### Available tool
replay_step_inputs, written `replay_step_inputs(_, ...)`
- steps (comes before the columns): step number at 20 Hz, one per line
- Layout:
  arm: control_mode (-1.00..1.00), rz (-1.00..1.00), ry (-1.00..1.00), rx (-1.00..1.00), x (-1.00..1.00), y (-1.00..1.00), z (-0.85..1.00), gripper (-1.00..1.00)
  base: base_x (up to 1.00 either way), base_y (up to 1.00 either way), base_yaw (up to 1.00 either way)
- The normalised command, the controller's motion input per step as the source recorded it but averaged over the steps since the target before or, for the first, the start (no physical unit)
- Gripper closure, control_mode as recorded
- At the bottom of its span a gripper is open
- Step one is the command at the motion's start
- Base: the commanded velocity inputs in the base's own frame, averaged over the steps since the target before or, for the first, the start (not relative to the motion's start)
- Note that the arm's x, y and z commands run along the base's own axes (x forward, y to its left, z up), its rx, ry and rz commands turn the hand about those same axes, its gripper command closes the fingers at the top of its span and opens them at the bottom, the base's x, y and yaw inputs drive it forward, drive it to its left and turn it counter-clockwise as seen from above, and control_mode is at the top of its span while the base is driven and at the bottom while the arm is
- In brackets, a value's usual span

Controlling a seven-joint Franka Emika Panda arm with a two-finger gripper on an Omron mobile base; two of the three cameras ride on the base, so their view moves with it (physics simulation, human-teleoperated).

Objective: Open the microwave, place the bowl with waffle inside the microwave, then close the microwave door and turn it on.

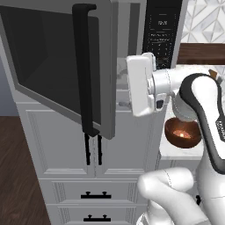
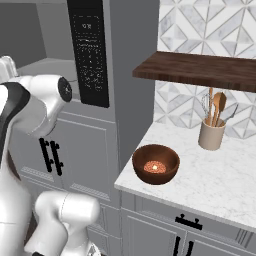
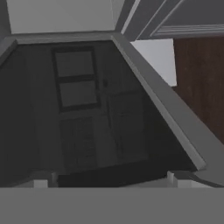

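Clearly, the biggest thing we see is the microwave (image 1: pixel 132 26), built into a tall grey cabinet column, with its black keypad panel (image 2: pixel 89 55) running down the side nearest the bench. The microwave door (image 1: pixel 57 57) stands swung open toward us in the left base view, its dark tinted window framed in grey and its long black bar handle (image 1: pixel 85 66) running vertically near the free edge. From the hand view we look close onto the door's dark window (image 3: pixel 78 109), with the grey frame edge slanting across and a strip of dark wood floor (image 3: pixel 201 83) beyond it.

Next we note the white marble bench (image 2: pixel 220 185) to the right of the cabinet, under a dark wooden shelf (image 2: pixel 200 67) on the patterned tile wall.

Our arm reaches across in front of the open cavity, and the hand (image 1: pixel 125 81) sits just behind the door's free edge; its fingers are hidden there, but the jaws stand wide and grip nothing.

On the bench, near its left front corner, rests the bowl (image 2: pixel 155 163), reddish-brown, with the waffle (image 2: pixel 154 167) in its bottom. Well apart, by the wall, stands a beige utensil crock (image 2: pixel 211 134) holding wooden spoons.
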Motion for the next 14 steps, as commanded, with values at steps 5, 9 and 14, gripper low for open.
replay_step_inputs(5,-1.00,0.07,-0.02,0.00,0.04,0.77,0.00,-1.00,0.00,0.00,0.00)
replay_step_inputs(9,-1.00,0.07,-0.17,0.00,-0.66,0.72,0.00,-1.00,0.00,0.00,0.00)
replay_step_inputs(14,-1.00,0.04,-0.20,0.00,-0.81,0.81,0.00,-1.00,0.00,0.00,0.00)
